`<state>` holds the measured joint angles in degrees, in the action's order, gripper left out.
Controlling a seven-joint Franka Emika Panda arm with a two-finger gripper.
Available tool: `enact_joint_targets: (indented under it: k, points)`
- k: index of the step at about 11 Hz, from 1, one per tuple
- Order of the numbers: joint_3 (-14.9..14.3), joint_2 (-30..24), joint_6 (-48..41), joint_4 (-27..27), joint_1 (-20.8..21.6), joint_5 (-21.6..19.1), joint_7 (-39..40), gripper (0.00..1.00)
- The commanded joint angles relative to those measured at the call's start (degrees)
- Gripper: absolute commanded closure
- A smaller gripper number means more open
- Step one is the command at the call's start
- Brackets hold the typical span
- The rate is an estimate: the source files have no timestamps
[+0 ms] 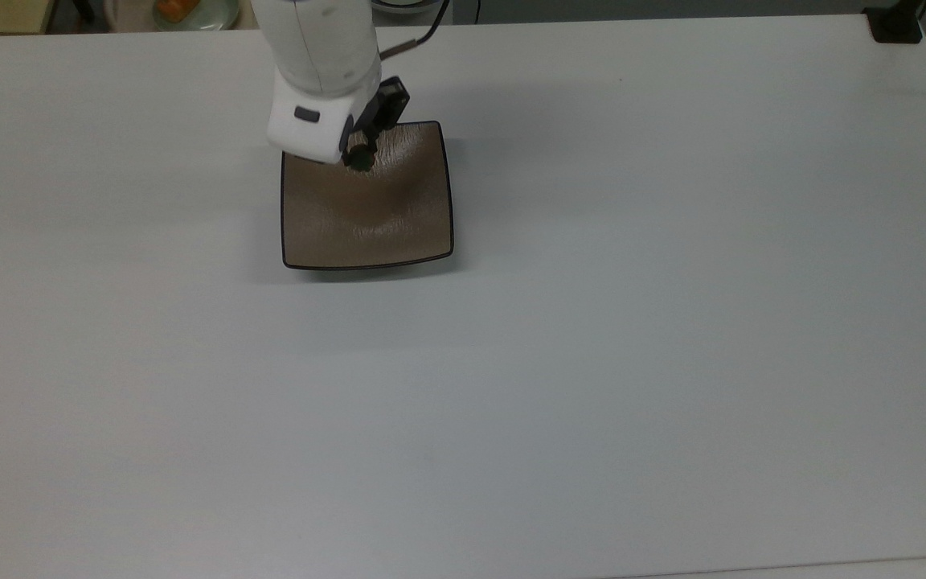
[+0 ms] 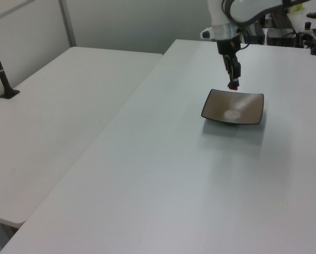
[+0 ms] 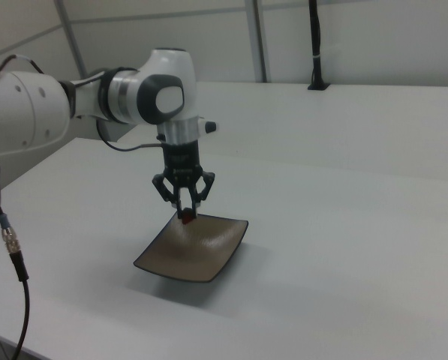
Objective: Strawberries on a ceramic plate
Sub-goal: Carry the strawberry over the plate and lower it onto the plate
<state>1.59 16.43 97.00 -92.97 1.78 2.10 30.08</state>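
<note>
- The fingers [image 3: 187, 217] pinch the strawberry [image 3: 186, 219], up above the ceramic plate [image 3: 208, 251] near its far edge.
- Go down slowly over the plate's middle, then let go softly so it doesn't roll onto the counter [image 1: 632, 322].

No text, label, brand, number or sign can be read in any of the views.
</note>
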Motion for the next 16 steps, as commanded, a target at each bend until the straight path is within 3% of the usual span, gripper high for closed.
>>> enact_joint_targets:
  k: [1,7,8,9,10,13,16]
  points:
    - [0.1,3.9,3.8,0.2,0.3,1.9,0.1,0.85]
    - [0.3,6.3,8.8,-3.0,1.5,1.9,0.1,0.82]
    - [0.3,6.3,9.0,-3.6,1.5,1.9,0.1,0.69]
    - [0.3,6.2,9.3,-3.7,1.5,1.9,0.0,0.31]
    - [0.3,6.2,9.3,-3.6,1.4,1.9,-0.2,0.0]
    - [0.3,5.1,9.0,-3.4,1.3,1.9,-0.5,0.0]
    - [0.3,-1.6,8.2,-3.0,1.5,1.4,-4.1,0.0]
